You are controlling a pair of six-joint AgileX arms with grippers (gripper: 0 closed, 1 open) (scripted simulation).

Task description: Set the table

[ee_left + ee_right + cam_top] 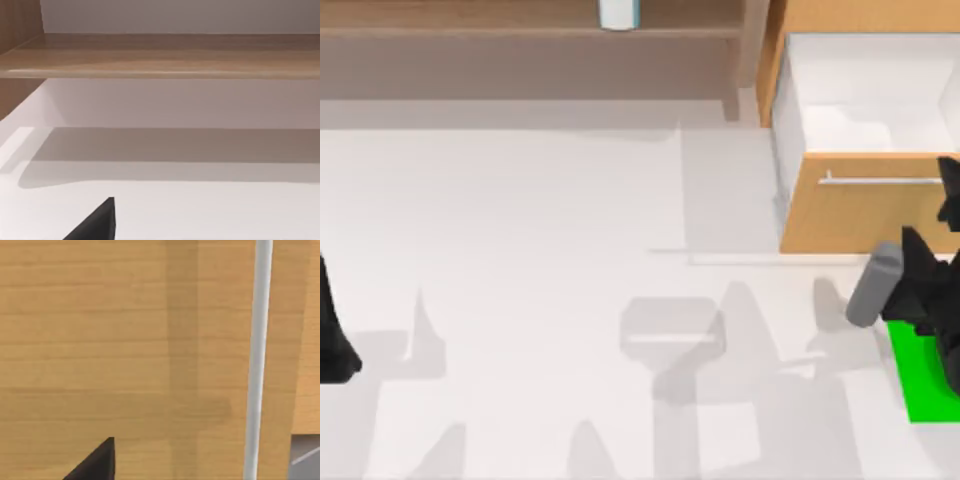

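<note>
white table [540, 250] fills most of the top view, a very large flat surface whose long axis runs from left to right. bright green rectangular patch [918, 375] is marked near its right edge, with its longer side running from near to far.

light-wood drawer cabinet [840, 215] stands at the far right, its drawer pulled open with a white inside. a metal bar handle [880, 181] runs across the drawer front. brown wooden shelf [520, 40] runs along the far side, with a small white and blue container [619, 14] on it.

right gripper [930, 285] is at the right edge, between the drawer front and the green patch. a grey cylinder [873, 285] sits tilted just beside it, by the near edge of the drawer front. i cannot tell whether this pincer is apart, together or clamped on the cylinder.

left arm [332, 330] is parked at the left edge. i cannot tell the state of its pincer either.
</note>
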